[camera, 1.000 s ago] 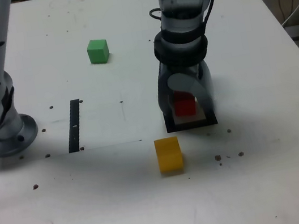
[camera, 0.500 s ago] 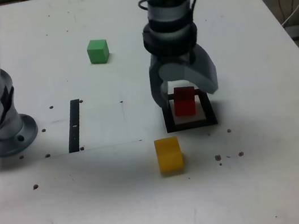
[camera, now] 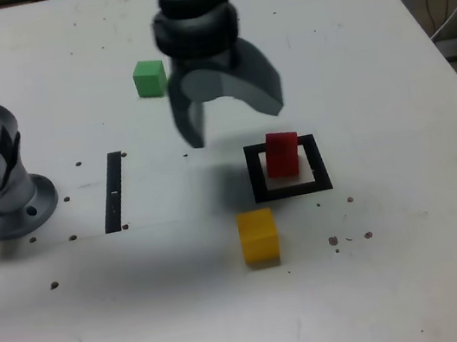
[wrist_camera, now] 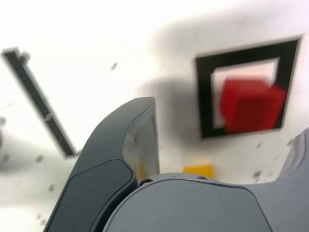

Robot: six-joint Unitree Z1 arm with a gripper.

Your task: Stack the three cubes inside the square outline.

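Currently, the gripper (camera: 237, 126) hangs above the white table (camera: 412, 219), its jaws spread wide apart with only bare tabletop showing between them in the exterior view. The red cube (camera: 282, 155) sits inside the square outline (camera: 320, 164), its lower part surrounded by the thick black frame; from the exterior view its top overlaps the far edge of that frame. Just beside the outline, toward the exterior view's bottom and left, the yellow cube (camera: 258, 236) rests on the table outside the frame. The green cube (camera: 150, 78) lies farther off, well apart from the other two, toward the exterior view's top left. A thin black strip (camera: 114, 192) lies on the tabletop between the arm's base (camera: 6, 195) and the square outline. The wrist view shows the red cube within the black border and part of the yellow cube peeking out past the gripper's body. Small dark specks dot the table, and a soft shadow falls beside the outline.
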